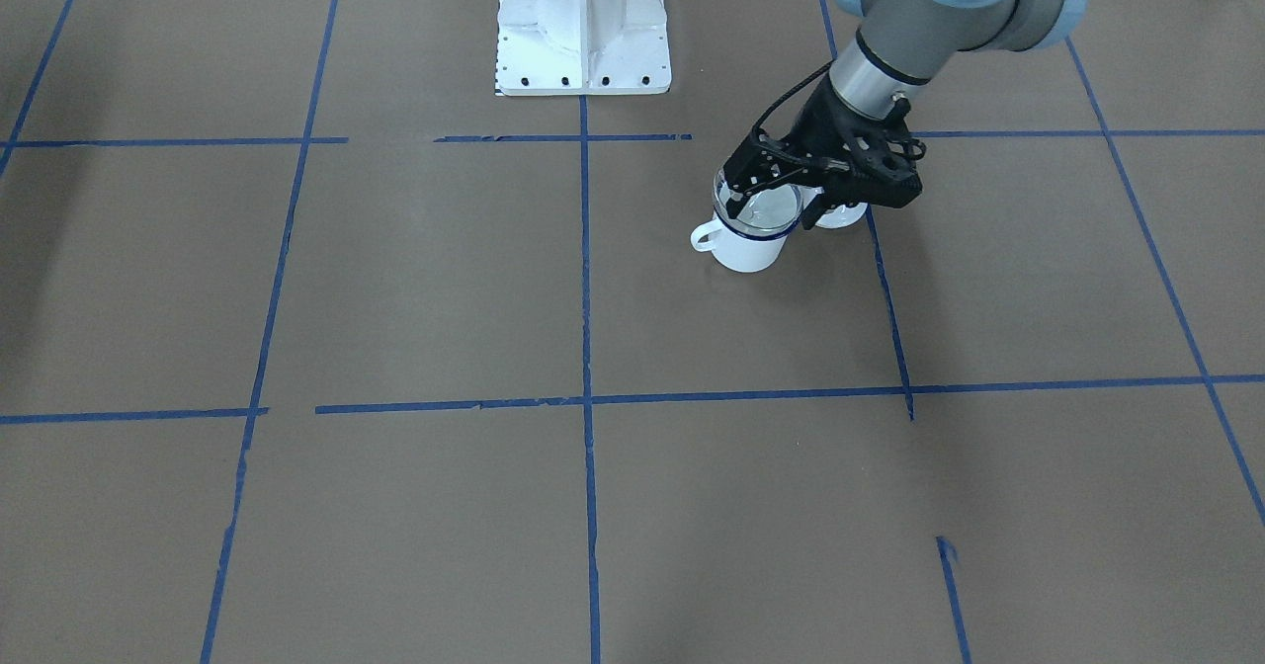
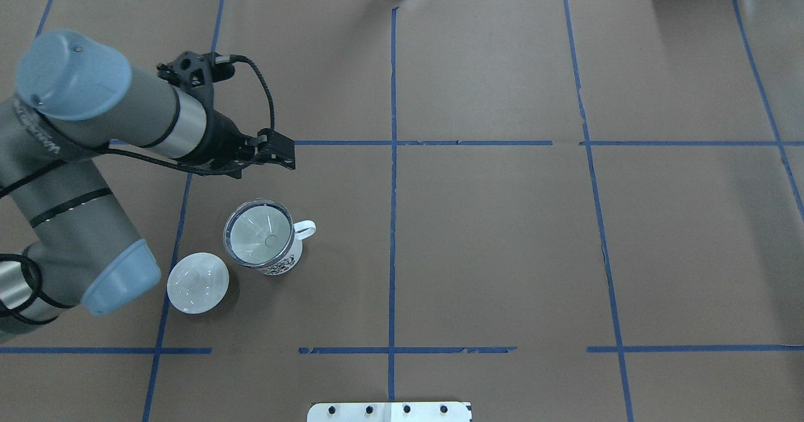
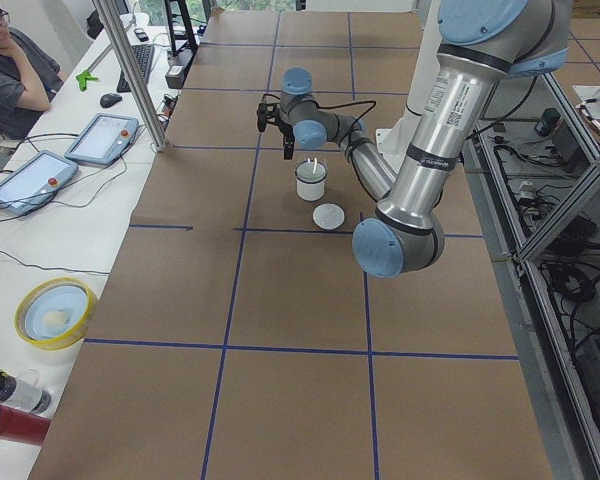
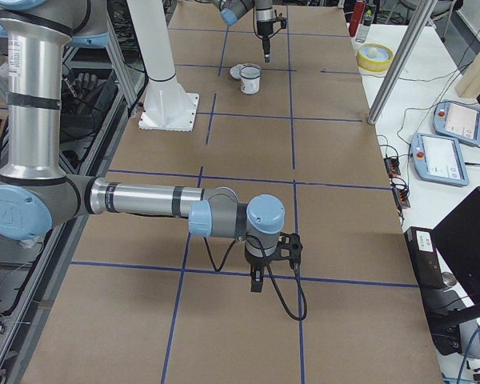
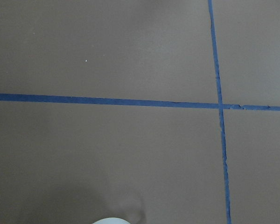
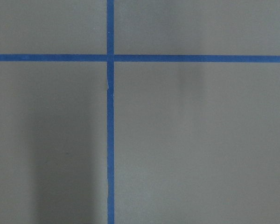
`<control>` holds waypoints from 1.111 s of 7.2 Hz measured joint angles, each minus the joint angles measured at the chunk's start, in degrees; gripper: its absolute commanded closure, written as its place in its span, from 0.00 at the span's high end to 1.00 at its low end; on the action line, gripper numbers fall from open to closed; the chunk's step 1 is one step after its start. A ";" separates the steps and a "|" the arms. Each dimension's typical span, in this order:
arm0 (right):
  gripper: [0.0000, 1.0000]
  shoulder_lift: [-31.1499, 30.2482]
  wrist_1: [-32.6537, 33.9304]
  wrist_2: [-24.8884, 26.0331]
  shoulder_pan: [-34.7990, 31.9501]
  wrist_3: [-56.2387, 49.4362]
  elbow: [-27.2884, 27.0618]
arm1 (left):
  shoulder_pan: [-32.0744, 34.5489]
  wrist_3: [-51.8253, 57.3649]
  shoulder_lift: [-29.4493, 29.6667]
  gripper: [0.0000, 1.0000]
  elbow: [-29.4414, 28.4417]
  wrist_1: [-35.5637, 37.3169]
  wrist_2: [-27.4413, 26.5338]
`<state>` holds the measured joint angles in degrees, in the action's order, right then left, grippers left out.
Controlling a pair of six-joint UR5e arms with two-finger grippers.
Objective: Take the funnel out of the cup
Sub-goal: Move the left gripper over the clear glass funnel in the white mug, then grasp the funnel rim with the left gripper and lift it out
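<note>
The white cup (image 2: 284,262) with a dark blue rim stands on the brown table, its handle to the right in the overhead view. The clear funnel (image 2: 259,237) sits in its mouth. Both also show in the front-facing view: the cup (image 1: 746,251) and the funnel (image 1: 767,211). My left gripper (image 2: 279,152) hangs above the table just beyond the cup, clear of it. In the front-facing view the left gripper (image 1: 776,200) looks open and empty. My right gripper (image 4: 256,284) hangs over the table far from the cup. It is open.
A white round lid (image 2: 198,282) lies on the table close beside the cup, towards the robot. The white robot base (image 1: 583,41) stands at the table's near edge. A metal pole (image 3: 130,70) and a side table with tablets border the far side.
</note>
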<state>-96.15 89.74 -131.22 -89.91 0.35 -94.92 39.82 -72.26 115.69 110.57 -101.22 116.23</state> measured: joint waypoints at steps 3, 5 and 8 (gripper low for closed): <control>1.00 0.00 0.00 0.00 0.00 0.00 0.00 | -6.25 -1.74 2.30 0.93 -0.47 6.90 -6.00; 1.00 0.00 0.00 0.00 0.00 0.00 0.00 | -7.64 -1.76 1.58 0.36 -0.53 7.15 -6.47; 1.00 0.00 0.00 0.00 0.00 0.00 0.00 | -7.90 -1.70 1.36 0.00 -0.33 7.54 -6.38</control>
<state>-96.15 89.74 -131.22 -89.91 0.35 -94.92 31.92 -73.96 117.05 110.24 -93.68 109.85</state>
